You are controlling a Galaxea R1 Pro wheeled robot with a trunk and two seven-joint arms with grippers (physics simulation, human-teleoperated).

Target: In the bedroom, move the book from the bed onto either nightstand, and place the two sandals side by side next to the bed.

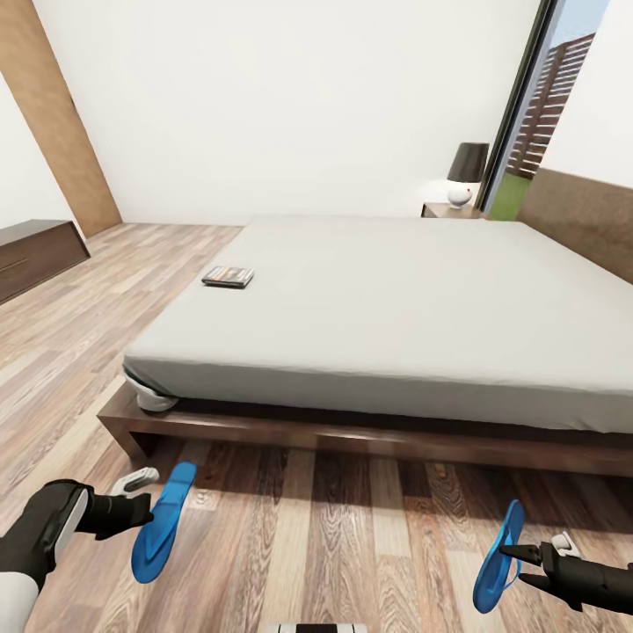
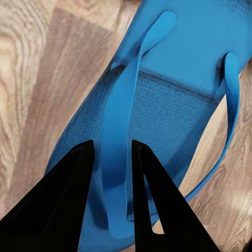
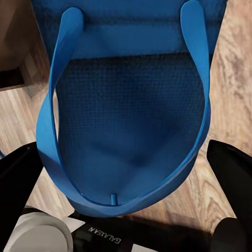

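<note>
One piece of lettering is showing: "GALAXEA", printed in white and reading upside down, on the black part of the robot's body (image 3: pixel 126 205), toward six o'clock in the right wrist view. Lettering on the book (image 1: pixel 228 277) is staying illegible.

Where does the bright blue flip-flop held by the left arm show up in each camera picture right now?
Head view: the bright blue flip-flop is at lower left, held on edge by the left gripper over the wood-plank floor.
Left wrist view: it runs from centre to upper right, a strap between the black fingers.
Right wrist view: that is the other blue flip-flop.
Shared landmark: the wood-plank floor.
</note>
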